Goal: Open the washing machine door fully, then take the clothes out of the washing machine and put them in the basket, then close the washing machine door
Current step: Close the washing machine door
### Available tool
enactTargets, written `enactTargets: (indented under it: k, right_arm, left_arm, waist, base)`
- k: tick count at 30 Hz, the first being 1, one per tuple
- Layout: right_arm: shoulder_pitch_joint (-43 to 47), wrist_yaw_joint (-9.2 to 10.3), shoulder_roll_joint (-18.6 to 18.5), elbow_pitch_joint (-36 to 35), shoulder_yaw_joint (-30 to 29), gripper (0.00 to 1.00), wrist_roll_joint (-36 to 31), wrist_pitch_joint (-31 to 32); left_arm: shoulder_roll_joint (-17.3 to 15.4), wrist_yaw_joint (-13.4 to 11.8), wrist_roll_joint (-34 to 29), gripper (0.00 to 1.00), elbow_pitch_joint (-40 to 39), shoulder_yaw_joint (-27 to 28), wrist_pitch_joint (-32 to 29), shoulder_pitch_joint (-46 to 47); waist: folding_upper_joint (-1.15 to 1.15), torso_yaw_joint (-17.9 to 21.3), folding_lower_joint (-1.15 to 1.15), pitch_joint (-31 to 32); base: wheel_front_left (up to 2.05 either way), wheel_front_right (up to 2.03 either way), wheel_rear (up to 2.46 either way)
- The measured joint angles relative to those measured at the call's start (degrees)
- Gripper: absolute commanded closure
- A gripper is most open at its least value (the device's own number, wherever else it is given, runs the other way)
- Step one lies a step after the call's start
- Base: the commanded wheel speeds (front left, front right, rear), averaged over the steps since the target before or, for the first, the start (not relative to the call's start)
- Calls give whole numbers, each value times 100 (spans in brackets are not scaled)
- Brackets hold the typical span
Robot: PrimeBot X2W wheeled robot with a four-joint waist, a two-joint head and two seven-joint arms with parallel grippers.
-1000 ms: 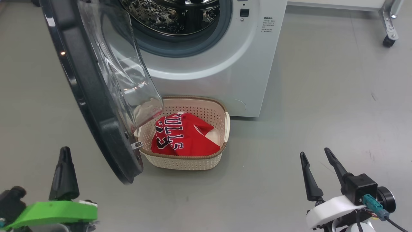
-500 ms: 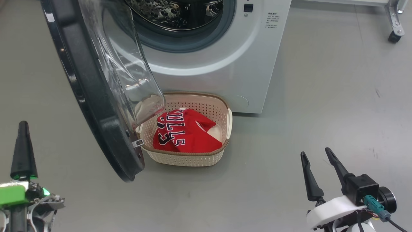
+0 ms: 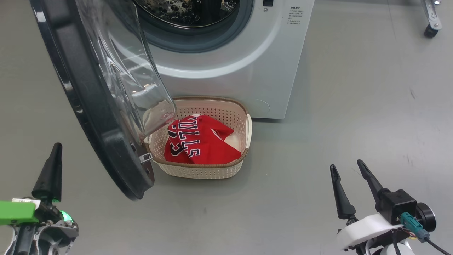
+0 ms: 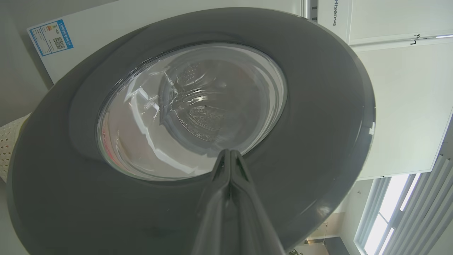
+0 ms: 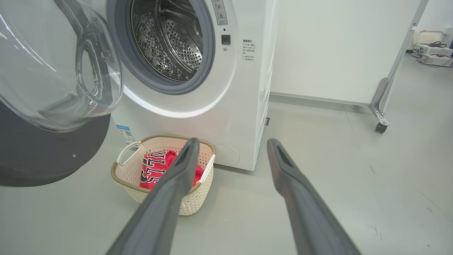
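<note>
Washing machine door [image 4: 318, 141] stands just ahead of the left gripper [image 4: 230, 153], whose jaws are pressed together and empty. The right gripper [image 3: 346, 164] hangs with jaws apart, well off to the side. Farther out, red clothes [image 3: 201, 141] lie in the basket [image 3: 198, 171] beneath the open door. The drum [image 5: 170, 46] looks empty, so seemingly only closing is left.

- The red clothes [image 3: 208, 148] in the basket [image 3: 198, 172] carried black, white-edged letters lying sideways in the head view. "ULLS" could be read; the partial numeral beside it could not.
- The brand name "Hisense" [image 4: 334, 13] ran sideways in grey on a white panel [image 4: 327, 21] past the rim of the washing machine door [image 4: 318, 106].
- A blue label [image 4: 50, 37] with a QR code sat on the washing machine [image 3: 247, 71] front, its print too small to read.
- Small print [image 3: 295, 21] beside the drum opening was illegible.
</note>
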State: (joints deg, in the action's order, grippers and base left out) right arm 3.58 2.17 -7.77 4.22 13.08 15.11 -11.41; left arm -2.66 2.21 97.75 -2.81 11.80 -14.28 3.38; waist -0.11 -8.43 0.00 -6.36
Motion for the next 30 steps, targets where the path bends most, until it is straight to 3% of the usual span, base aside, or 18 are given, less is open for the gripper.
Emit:
enactTargets:
  k: [30]
  right_arm:
    - [-92, -7, -37, 26, -5, 0, 46, 0]
  left_arm:
    - [-23, 18, 108, 100, 123, -672, -734, 49]
  waist:
    - [0, 131, 0, -53]
  base:
    - [0, 0, 0]
